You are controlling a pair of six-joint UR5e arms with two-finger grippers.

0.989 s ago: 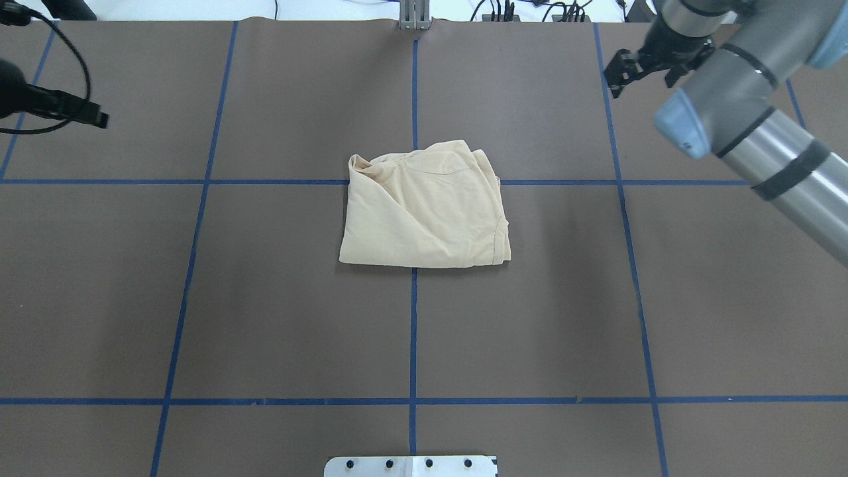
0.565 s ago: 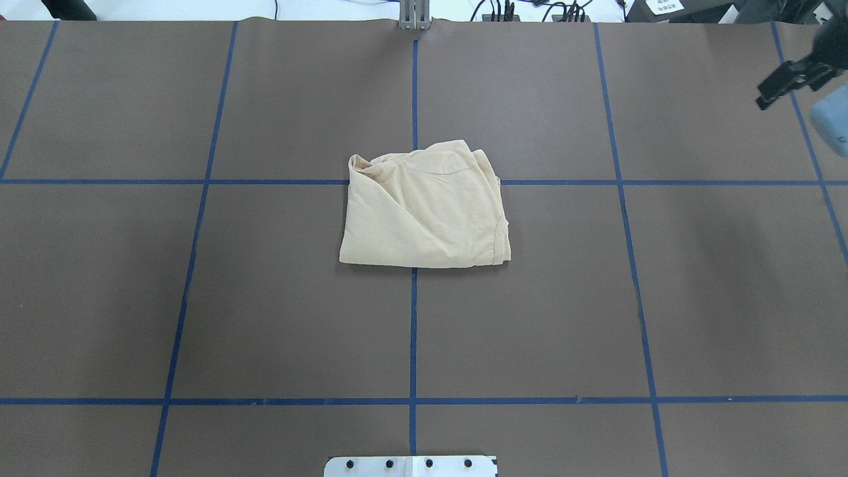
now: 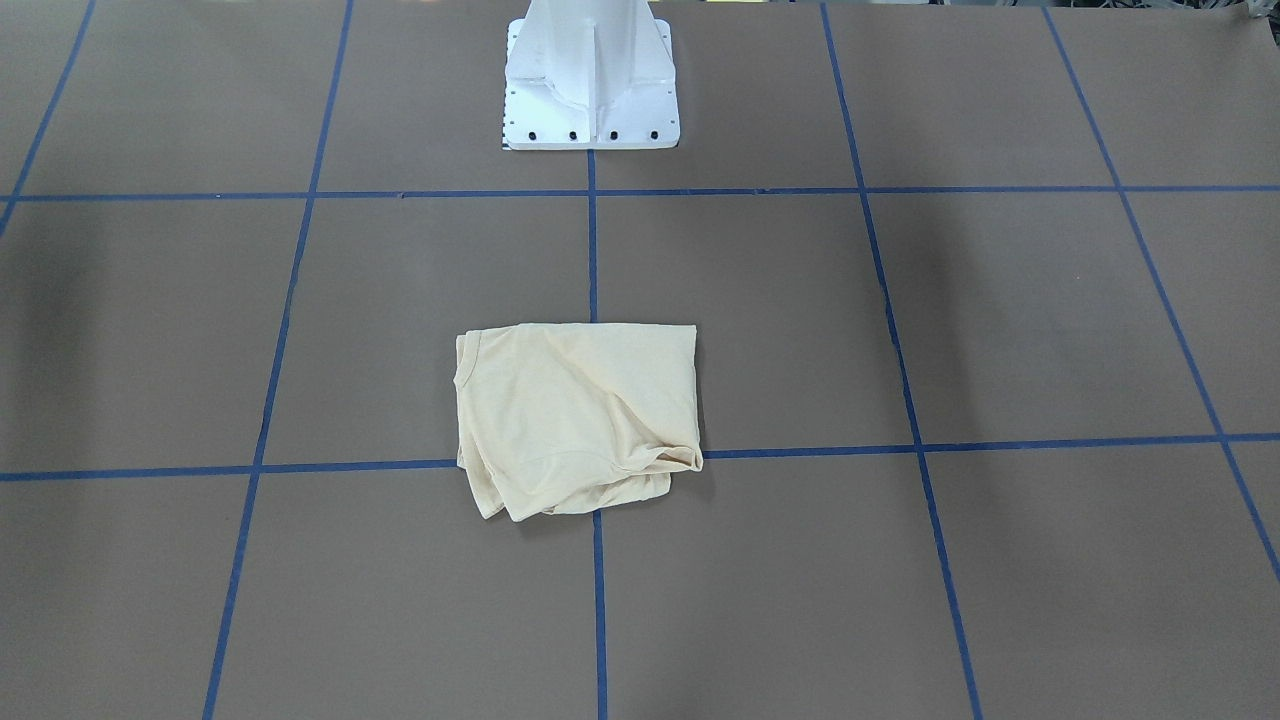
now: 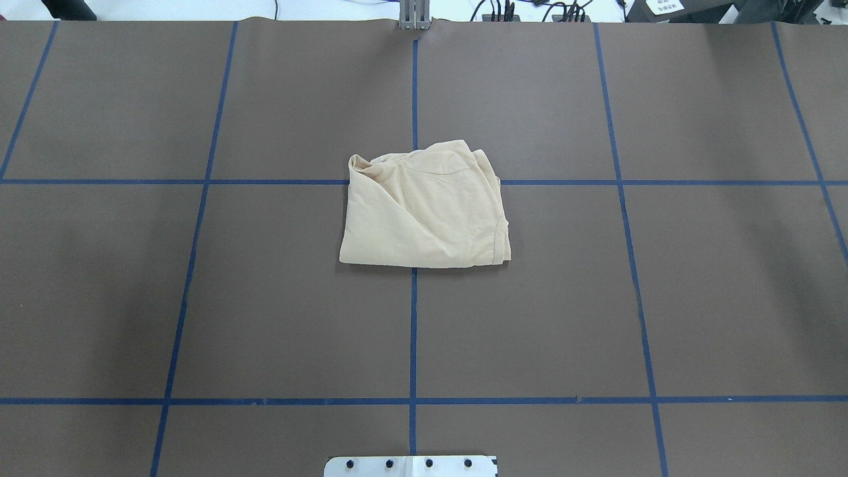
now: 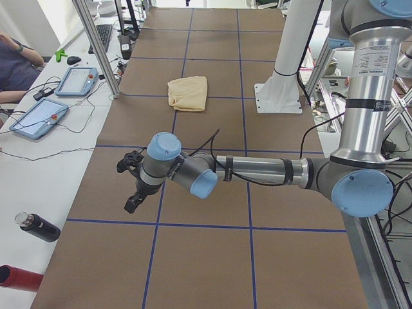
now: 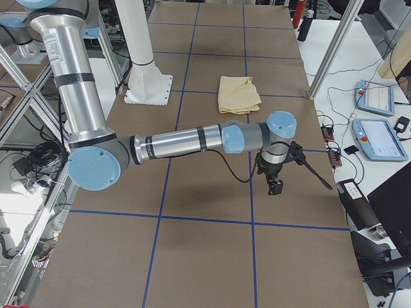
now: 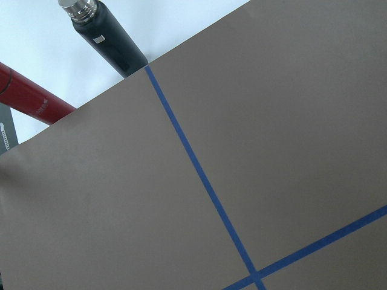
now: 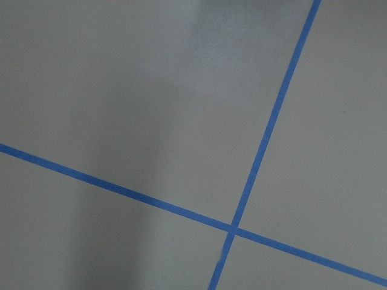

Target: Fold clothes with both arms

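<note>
The clothes are one pale cream shirt (image 4: 424, 209), folded into a compact, rumpled rectangle at the middle of the brown table; it also shows in the front-facing view (image 3: 575, 410) and both side views (image 5: 188, 93) (image 6: 239, 94). Its print is hidden. Both arms are stretched far out to the table's ends, away from the shirt. The left gripper (image 5: 132, 183) hangs over the table near the left end, and the right gripper (image 6: 276, 179) over the right end. Each shows only in a side view, and each is wide open. Neither holds cloth.
The white pedestal base (image 3: 590, 90) stands at the robot's side of the table. A black bottle (image 7: 106, 36) and a red bottle (image 7: 30, 96) lie off the far side, near the left end. Teach pendants (image 5: 76, 80) (image 6: 376, 96) and aluminium posts (image 5: 96, 48) line the far side. A seated person (image 5: 16, 64) is there.
The right arm swung out of the overhead view to the right, and the left gripper left it on the left. The shirt has not moved.
</note>
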